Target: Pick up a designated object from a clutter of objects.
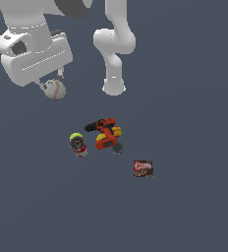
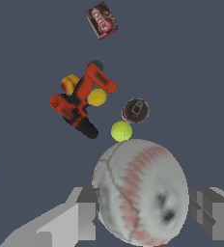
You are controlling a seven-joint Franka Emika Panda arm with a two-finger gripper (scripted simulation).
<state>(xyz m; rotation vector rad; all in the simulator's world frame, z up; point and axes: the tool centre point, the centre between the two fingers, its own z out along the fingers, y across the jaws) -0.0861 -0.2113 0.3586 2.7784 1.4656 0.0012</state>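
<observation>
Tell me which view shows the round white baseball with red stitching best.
The wrist view: the round white baseball with red stitching fills the foreground between the gripper fingers, seams clear. The exterior view shows it only small, held under the gripper above the floor.

We see a plain dark blue-grey floor (image 1: 194, 98) carrying an orange-red power drill (image 1: 105, 134) lying on its side, a red can (image 1: 78, 146) just beside it towards the exterior view's left, and a dark red-brown box (image 1: 143, 168) apart on the right.

White baseball (image 2: 140, 193), red stitching; orange-red drill (image 1: 106, 134); red can (image 1: 78, 145); green-yellow ball; dark red-brown box (image 1: 143, 168).
</observation>
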